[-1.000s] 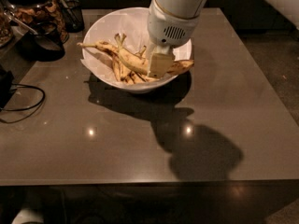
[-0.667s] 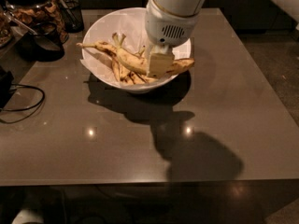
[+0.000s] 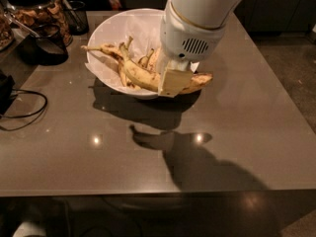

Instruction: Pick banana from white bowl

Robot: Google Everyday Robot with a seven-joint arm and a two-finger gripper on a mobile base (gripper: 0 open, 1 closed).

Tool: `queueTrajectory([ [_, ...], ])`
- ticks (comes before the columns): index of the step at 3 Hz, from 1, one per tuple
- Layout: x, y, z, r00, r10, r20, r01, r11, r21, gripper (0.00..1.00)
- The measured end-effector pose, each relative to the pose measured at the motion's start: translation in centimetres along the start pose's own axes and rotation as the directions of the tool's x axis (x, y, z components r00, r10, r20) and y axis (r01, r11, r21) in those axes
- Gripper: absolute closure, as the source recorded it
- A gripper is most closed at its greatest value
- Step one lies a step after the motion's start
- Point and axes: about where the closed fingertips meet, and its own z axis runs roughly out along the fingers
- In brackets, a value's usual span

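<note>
Far left edge: black cable (image 3: 22, 113) looped on the grey table (image 3: 261, 127). Behind it, a lidded glass jar (image 3: 35, 9) and a dark cup (image 3: 47, 47), both well apart from the white bowl (image 3: 111, 29). Bowl sits left of centre on the far half of the table, paper lining crinkled inside. A pile of bananas (image 3: 106, 50) lies in it. The banana (image 3: 140, 76) runs rightward from the pile, its right tip jutting past the bowl's near-right rim. Gripper (image 3: 174, 85) reaches down over the bowl's right side, fingers clamped on the banana at about mid-length, one pale finger (image 3: 173, 80) covering it in front. White arm housing above. Arm's shadow falls on the near table.
</note>
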Motion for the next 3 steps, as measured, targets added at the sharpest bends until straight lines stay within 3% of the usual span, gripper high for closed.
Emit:
queueTrajectory([
  [1,0.2,1.7,-0.3,1.000,0.013,0.023,-0.013,0.9999,-0.007,1.00],
  [2,0.1,5.1,-0.6,0.999,0.041,0.028,-0.040,0.9983,-0.043,1.00],
  [3,0.1,5.1,-0.6,0.999,0.041,0.028,-0.040,0.9983,-0.043,1.00],
])
